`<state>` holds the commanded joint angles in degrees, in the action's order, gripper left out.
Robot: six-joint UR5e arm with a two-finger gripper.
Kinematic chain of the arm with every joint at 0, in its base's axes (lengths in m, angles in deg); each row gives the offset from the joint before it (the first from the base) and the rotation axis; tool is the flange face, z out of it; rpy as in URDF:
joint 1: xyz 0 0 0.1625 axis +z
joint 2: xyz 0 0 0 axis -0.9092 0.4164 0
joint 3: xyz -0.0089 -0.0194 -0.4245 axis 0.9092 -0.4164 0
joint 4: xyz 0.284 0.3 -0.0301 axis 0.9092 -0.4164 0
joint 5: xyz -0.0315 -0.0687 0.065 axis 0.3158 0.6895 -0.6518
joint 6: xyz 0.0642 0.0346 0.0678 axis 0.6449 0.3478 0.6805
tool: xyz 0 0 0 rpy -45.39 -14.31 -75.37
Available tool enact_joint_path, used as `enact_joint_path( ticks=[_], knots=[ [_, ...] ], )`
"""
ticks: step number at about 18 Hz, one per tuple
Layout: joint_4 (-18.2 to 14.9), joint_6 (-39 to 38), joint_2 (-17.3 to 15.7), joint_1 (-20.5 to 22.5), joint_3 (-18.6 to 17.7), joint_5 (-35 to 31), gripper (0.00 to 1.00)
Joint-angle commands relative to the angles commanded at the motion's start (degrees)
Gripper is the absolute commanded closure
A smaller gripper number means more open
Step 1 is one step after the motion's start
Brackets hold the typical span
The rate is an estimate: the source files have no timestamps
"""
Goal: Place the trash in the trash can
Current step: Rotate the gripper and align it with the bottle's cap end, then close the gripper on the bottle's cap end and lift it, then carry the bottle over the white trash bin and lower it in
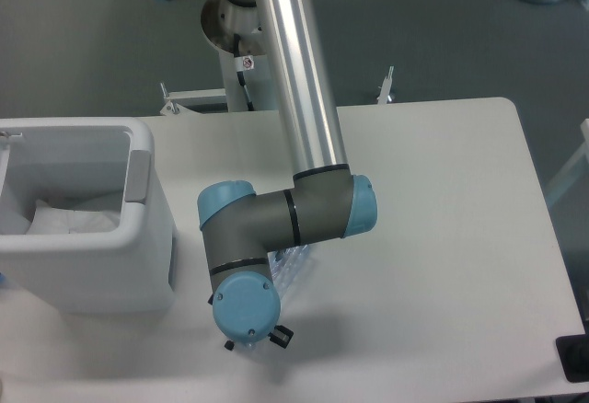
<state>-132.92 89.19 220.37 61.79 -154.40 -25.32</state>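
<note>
The trash can [101, 270] stands at the table's left edge, and crumpled white paper [74, 217] lies inside it. Part of the crushed clear plastic bottle [291, 263] shows on the table, just under the arm's grey elbow link. The blue-capped wrist joint [246, 306] sits over the bottle's near end and hides the gripper's fingers. Only two small black parts poke out below the wrist. Whether the fingers hold the bottle cannot be seen. The bottle's cap is hidden.
The arm's silver tube [296, 72] slants down from the base behind the table's far edge. A dark object [575, 359] sits at the front right corner. The grey panel [137, 175] faces the arm.
</note>
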Motion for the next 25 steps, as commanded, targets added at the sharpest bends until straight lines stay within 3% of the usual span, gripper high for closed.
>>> enact_joint_path(
  ticks=[6, 12, 19, 23, 25],
  knots=[
    [3.78, -0.26, -7.9, 2.1, 0.09, 7.1, 0.51],
    [9.05, -1.49, -16.08, 6.06, 0.17, 21.77, 0.51],
    [11.51, -3.51, -20.48, 7.3, 0.44, 34.53, 0.51],
    [16.78, -6.15, -22.77, 7.03, 0.53, 38.04, 0.51],
    [17.66, -7.38, -22.95, 6.86, 1.05, 39.2, 0.51]
  ],
)
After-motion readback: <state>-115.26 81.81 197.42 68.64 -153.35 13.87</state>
